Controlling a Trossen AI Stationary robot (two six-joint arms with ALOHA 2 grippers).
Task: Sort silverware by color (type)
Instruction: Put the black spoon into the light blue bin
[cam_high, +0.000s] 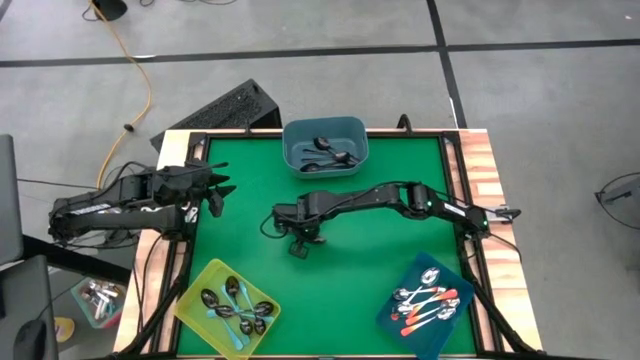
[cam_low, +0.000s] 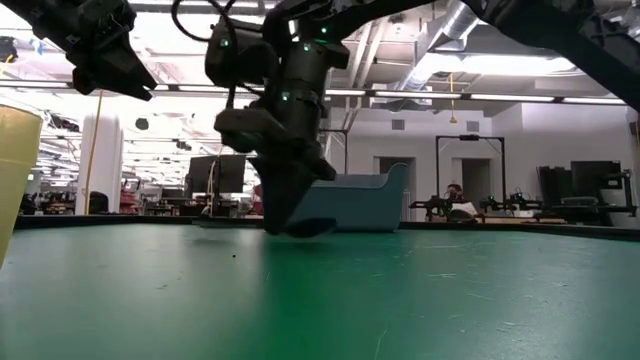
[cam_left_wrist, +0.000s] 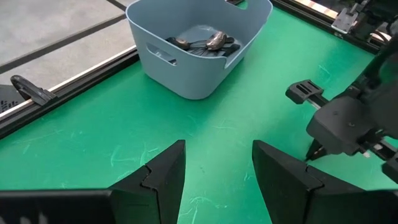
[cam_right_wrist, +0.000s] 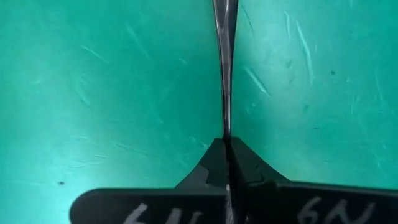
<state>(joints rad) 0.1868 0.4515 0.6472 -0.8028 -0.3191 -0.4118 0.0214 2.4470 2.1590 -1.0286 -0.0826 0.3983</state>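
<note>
Dark metal shows between the right pincer's (cam_right_wrist: 227, 149) clenched fingers: a plain spoon handle (cam_right_wrist: 225, 56) pinched edge-on, low over the green tabletop (cam_high: 250, 250) near its middle. The left pincer (cam_left_wrist: 217, 168) waits partly open near the left edge, empty, facing the grey-blue bin (cam_left_wrist: 199, 56) of dark spoons (cam_left_wrist: 208, 42).

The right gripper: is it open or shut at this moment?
Shut. In the right wrist view, the right gripper has its fingers pressed together on a thin dark spoon handle over the green table.
</note>
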